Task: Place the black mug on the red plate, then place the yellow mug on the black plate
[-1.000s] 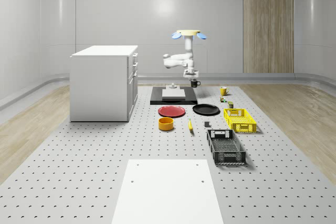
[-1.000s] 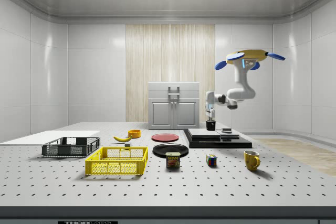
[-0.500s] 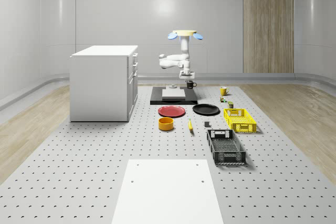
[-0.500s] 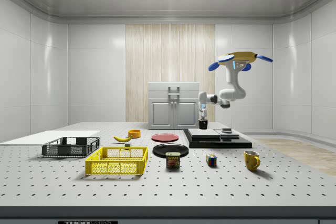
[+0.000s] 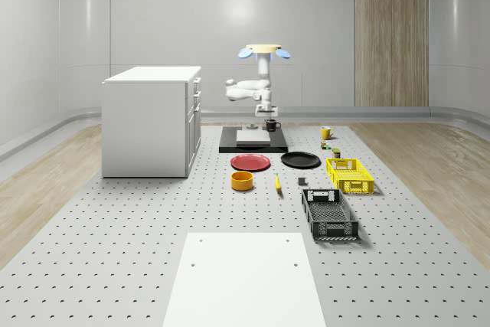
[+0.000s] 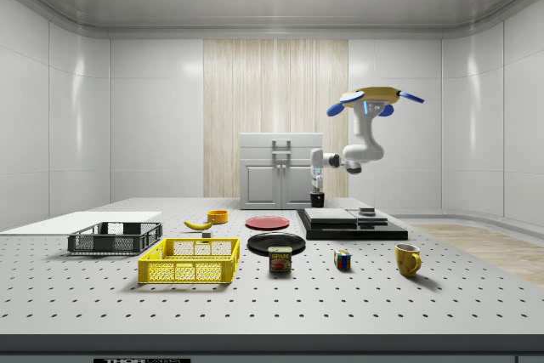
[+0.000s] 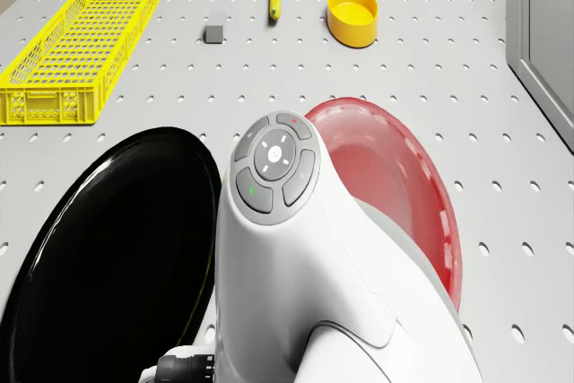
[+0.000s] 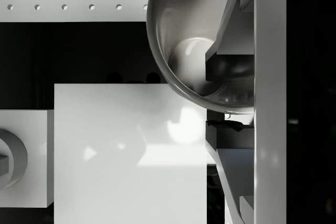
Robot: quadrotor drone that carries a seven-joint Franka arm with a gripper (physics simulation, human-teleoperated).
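Black mug (image 5: 272, 124) carried in the air over the dark platform (image 5: 253, 143), nearer the red plate (image 5: 251, 162) than a second ago (drone (image 5: 262, 50) and arm shifted toward the whole-scene view's left). Transport under way; lowering onto red likely next. Clamped by the gripper (image 8: 223, 95), rim wall pinched between fingers (image 8: 231, 66), one inside, one outside. Yellow mug (image 5: 326, 132) untouched, well apart from the black plate (image 5: 301, 160).
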